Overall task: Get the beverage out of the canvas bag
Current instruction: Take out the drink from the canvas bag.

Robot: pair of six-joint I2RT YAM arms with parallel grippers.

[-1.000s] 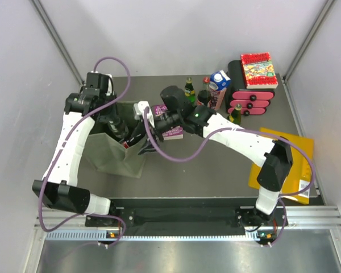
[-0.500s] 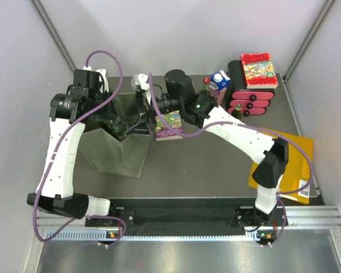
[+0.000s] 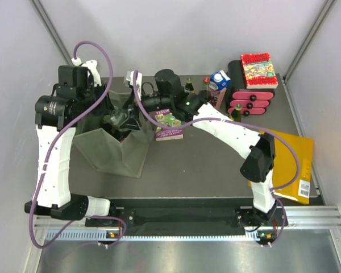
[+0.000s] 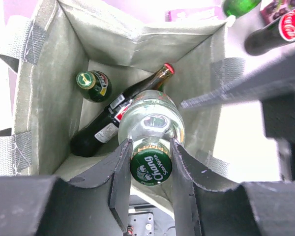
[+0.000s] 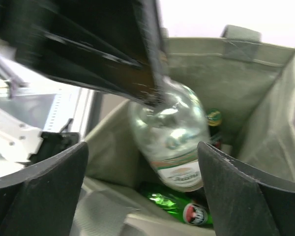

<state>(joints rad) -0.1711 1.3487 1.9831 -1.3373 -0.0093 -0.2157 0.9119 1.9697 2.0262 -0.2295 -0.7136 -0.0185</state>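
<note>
The olive canvas bag [image 3: 116, 156] stands open at the left of the table. My left gripper [image 3: 112, 118] hangs over its mouth, shut on the neck of a clear glass bottle [image 4: 152, 123] with a green cap [image 4: 151, 167]. The bottle's body is still inside the bag. Deeper in the bag lie a dark cola bottle [image 4: 113, 123] and a green-capped bottle [image 4: 91, 83]. My right gripper [image 3: 131, 116] is open at the bag's right rim. In its wrist view the clear bottle [image 5: 172, 132] shows between the wide jaws, untouched, above a green bottle [image 5: 177, 204].
A purple book [image 3: 169, 126] lies just right of the bag. Behind it stand bottles [image 3: 188, 88] and a blue-and-white carton [image 3: 218, 86]. A pink drawer box [image 3: 251, 94] with a red book [image 3: 258, 69] on top sits at the back right. A yellow envelope [image 3: 290, 165] lies at the right.
My left arm has risen and drawn back to the left with the clear bottle. My right gripper has moved toward the back over the bag's rim, and its jaws have widened.
</note>
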